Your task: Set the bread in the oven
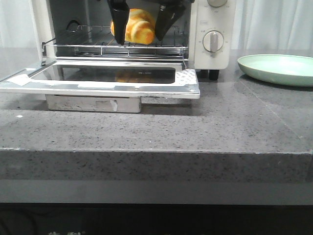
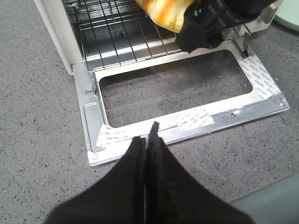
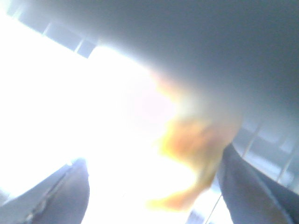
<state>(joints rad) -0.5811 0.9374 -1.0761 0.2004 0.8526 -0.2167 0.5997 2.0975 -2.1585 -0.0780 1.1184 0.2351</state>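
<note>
The bread (image 1: 138, 27) lies on the wire rack (image 1: 117, 46) inside the oven (image 1: 205, 34), toward the right half of the cavity, its striped golden and orange crust facing the open front. The right end effector (image 1: 138, 34) reaches into the cavity with its two black fingers (image 1: 119, 19) spread, one on each side of the bread; the left finger overlaps the crust in the front view, the right one stands just beside it, and firm contact cannot be confirmed (the right wrist view is overexposed and blurred, showing only an orange mass between two dark fingers). The glass door (image 1: 102, 78) is folded down flat, with the rack drawn partly forward above it. The oven stands at the back of the grey speckled surface (image 1: 156, 132), left of centre. A pale green plate (image 1: 279, 68) sits near the back right corner, apart from the oven. The left end effector (image 2: 148, 140) hovers over the surface just in front of the door's outer edge, its fingers pressed together, holding nothing.
</note>
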